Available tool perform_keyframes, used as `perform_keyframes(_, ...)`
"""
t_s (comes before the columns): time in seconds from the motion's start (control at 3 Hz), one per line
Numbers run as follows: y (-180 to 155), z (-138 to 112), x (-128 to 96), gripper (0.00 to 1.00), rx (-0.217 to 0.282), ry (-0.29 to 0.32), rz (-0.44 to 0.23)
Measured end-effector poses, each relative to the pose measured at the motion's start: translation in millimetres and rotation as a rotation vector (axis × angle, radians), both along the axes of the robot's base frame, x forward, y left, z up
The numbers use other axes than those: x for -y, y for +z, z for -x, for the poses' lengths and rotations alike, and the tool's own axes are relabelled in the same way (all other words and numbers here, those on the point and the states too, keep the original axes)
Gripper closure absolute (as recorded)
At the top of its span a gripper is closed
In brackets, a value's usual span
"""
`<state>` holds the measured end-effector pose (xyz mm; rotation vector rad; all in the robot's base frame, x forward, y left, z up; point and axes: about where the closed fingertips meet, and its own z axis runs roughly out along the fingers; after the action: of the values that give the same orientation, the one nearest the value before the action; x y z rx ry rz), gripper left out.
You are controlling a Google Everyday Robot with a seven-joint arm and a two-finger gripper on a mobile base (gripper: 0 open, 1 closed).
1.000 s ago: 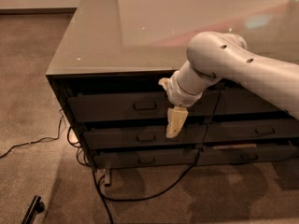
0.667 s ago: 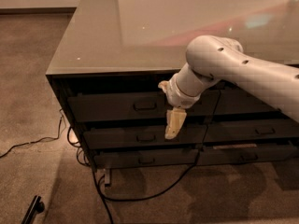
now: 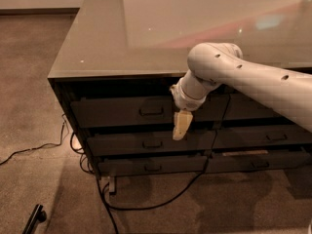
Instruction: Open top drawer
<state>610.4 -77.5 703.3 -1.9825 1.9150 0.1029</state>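
Observation:
The top drawer (image 3: pixel 117 113) is the tall dark grey front just under the counter top (image 3: pixel 112 38), on the left column of the cabinet. Its small bar handle (image 3: pixel 151 110) sits at the centre of the front. The front sits back under the counter edge. My white arm (image 3: pixel 243 74) comes in from the right and bends down in front of the cabinet. My gripper (image 3: pixel 181 126), tan coloured, hangs pointing down just right of and slightly below the handle, over the drawer's lower edge. It is not touching the handle.
Two lower drawers (image 3: pixel 146 144) with like handles sit beneath. A second column of drawers (image 3: pixel 263 138) is to the right. Black cables (image 3: pixel 146 204) trail over the carpet below the cabinet and to the left. A dark object (image 3: pixel 35 217) lies at the bottom left.
The gripper has shifted very slightly left toward the handle. The drawer front has not moved.

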Motion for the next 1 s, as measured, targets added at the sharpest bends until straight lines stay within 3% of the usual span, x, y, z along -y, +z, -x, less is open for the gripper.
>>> perform_keyframes(1.0,-13.9,-1.6,-8.3,0.00,-0.040,0.040,-0.030)
